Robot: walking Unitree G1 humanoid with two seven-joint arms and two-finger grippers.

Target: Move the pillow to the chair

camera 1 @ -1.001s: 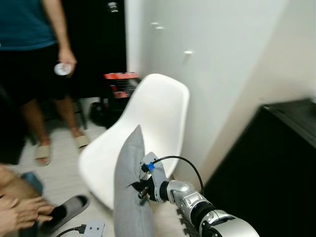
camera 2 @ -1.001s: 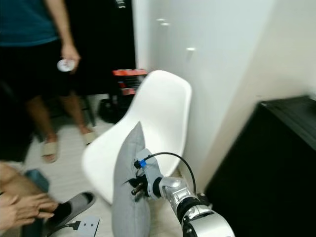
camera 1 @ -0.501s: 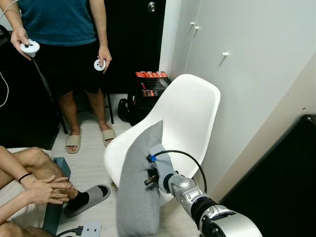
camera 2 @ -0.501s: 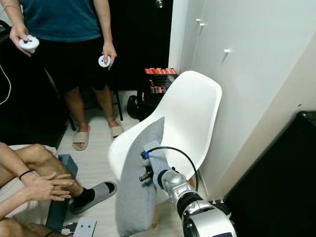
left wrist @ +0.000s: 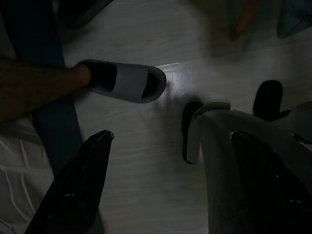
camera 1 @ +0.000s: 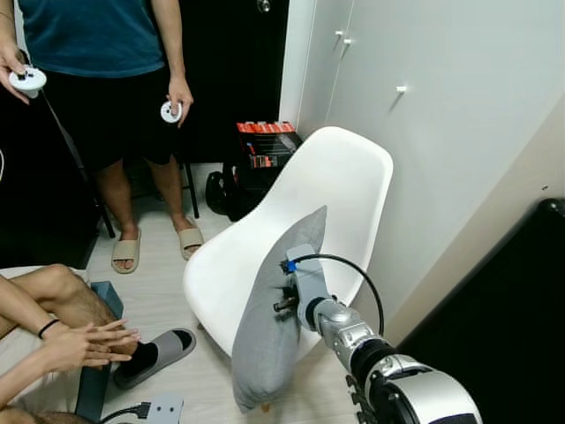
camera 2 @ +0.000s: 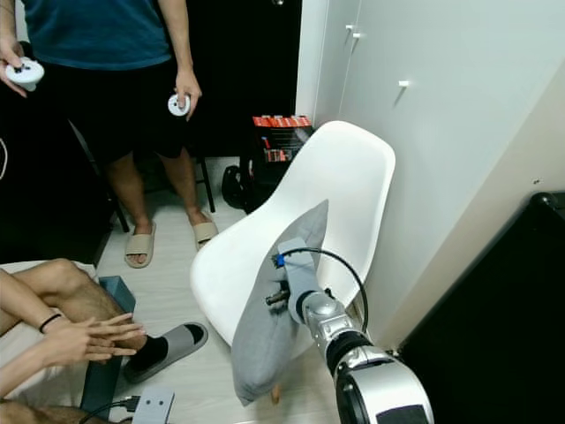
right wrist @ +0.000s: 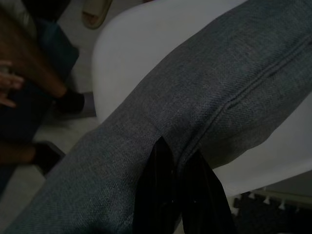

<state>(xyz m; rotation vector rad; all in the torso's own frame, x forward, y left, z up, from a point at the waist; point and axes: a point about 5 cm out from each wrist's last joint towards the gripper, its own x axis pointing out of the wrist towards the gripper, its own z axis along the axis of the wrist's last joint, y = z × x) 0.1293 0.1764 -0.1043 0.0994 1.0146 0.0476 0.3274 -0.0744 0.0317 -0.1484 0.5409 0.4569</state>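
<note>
1. The right gripper [right wrist: 178, 180], on the silver right arm stretched forward from the lower right of the head views, has its two long black fingers [right wrist: 161, 170] pressed together on a fold of the grey woven fabric pillow [camera 1: 278, 322] — the cloth puckers where they bite near a seam.
2. The pillow hangs upright from that pinch, its top corner against the seat side of the white moulded plastic shell chair [camera 1: 335, 190] and its lower end drooping past the seat's front edge, above the floor.
3. In the right wrist view the pillow crosses over the pale chair seat, with a person's foot in a dark sock off to the side.
4. The left gripper [left wrist: 161, 180] points down at the pale wood-look floor [left wrist: 146, 161]; its fingers are spread wide, holding nothing.
5. In that dim wrist view a grey slide sandal [left wrist: 124, 83] on a person's foot lies on the floor.
6. A standing person in a teal shirt and black shorts holds a white round controller [camera 1: 169, 111] in each hand, beyond the chair on the robot's left.
7. A seated person's clasped hands [camera 1: 84, 340] and bare legs show at the lower left — well apart from the pillow.
8. White cupboard doors [camera 1: 441, 106] stand behind the chair.
</note>
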